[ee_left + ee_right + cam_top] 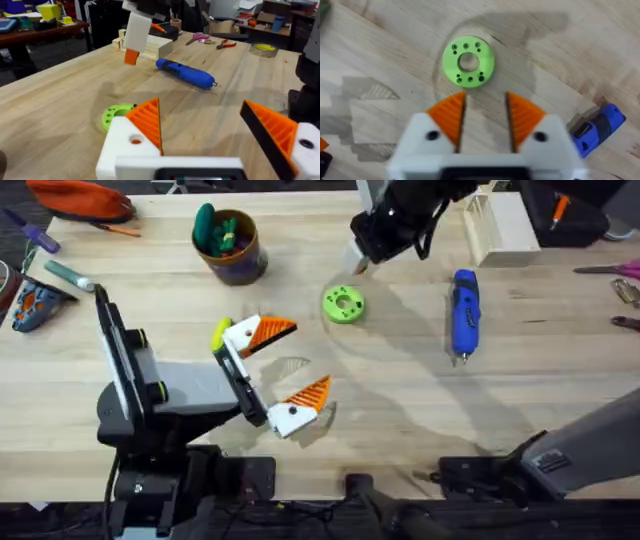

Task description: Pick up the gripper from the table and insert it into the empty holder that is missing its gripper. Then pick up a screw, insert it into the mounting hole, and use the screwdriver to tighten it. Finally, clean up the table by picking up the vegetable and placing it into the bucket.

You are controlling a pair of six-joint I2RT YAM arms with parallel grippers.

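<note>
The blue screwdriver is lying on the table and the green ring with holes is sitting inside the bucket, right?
Not quite. The blue screwdriver does lie on the table, but the green ring with holes is on the table too, not inside the bucket. The overhead view shows the two well apart.

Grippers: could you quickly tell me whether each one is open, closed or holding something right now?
Left gripper: open, holding nothing.
Right gripper: open a little, holding nothing, hanging above the green disc.
</note>
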